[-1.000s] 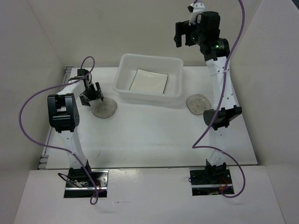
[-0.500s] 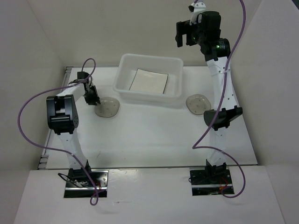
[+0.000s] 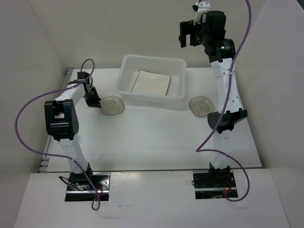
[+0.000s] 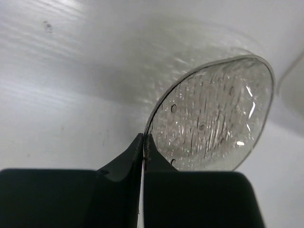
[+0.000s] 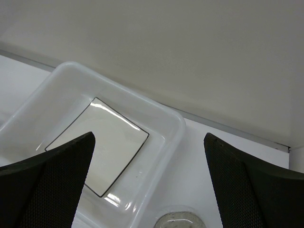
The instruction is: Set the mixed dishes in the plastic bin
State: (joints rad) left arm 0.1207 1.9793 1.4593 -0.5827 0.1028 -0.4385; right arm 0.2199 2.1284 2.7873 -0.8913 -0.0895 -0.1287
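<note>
The plastic bin [image 3: 176, 86] stands at the back middle of the table. A square white plate [image 3: 151, 82] with a thin dark rim lies flat inside it. My left gripper [image 3: 93, 100] is shut on the left rim of a round translucent dish [image 3: 113, 105], just left of the bin. In the left wrist view the fingertips [image 4: 144, 141] pinch that dish [image 4: 213, 114] at its edge, and it looks tipped up. A second round dish [image 3: 201, 105] lies right of the bin. My right gripper [image 3: 189, 33] hangs open high above the bin's right end, with the bin [image 5: 173, 124], plate [image 5: 97, 142] and second dish [image 5: 181, 222] below it.
White walls close in the table at the left, back and right. A purple cable loops off each arm. The bin's left front corner sits close to the held dish.
My left gripper has closed on the dish's rim. The dish has shifted right and back toward the bin. The right arm has stayed still.
</note>
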